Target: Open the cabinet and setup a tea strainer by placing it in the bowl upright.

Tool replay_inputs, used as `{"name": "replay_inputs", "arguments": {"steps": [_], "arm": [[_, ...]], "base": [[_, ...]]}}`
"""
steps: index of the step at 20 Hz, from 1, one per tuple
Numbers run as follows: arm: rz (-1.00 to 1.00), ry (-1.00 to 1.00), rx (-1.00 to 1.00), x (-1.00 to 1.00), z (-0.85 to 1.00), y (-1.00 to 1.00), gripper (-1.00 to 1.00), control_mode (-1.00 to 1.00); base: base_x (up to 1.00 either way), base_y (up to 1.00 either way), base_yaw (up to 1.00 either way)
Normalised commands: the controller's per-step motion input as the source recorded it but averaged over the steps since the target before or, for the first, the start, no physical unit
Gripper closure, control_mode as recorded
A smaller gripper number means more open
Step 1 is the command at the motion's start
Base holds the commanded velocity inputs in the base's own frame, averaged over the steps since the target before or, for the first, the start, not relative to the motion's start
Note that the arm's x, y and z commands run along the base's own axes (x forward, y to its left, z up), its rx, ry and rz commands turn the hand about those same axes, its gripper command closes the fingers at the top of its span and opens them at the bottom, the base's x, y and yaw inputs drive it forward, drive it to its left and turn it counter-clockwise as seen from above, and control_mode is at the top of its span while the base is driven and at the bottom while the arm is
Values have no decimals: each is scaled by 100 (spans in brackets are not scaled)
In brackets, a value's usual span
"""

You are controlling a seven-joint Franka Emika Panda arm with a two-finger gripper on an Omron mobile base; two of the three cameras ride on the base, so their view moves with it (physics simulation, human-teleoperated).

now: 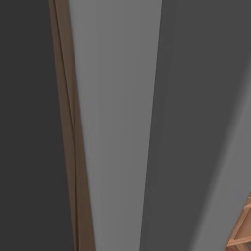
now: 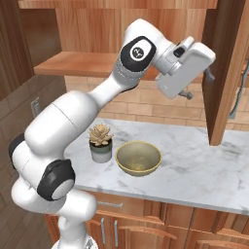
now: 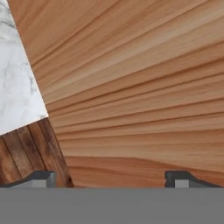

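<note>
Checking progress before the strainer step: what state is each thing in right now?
Cabinet door: swung open, edge-on to the camera.
Bowl: upright on the counter, empty.
Potted plant: upright beside the bowl.
Gripper: open, holding nothing, facing the door.

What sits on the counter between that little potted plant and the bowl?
Nothing. In the right base view the potted plant and the bowl stand side by side, with just a narrow strip of bare marble counter between them.

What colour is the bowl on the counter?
The bowl is dull golden-olive, clearest in the right base view.
</note>
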Motion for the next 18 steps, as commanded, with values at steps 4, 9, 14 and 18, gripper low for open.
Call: {"name": "replay_inputs", "arguments": {"steps": [4,9,14,18], "arm": [[2,0,1,0,-12,10,-100,-100],[2,0,0,0,-13,41,-100,-100],[13,0,9,0,-9,81,-100,-100],[21,-5,9,1,5,57,-100,-100]], "base": [[0,0,0],[0,0,0],[0,0,0],[0,0,0]]}}
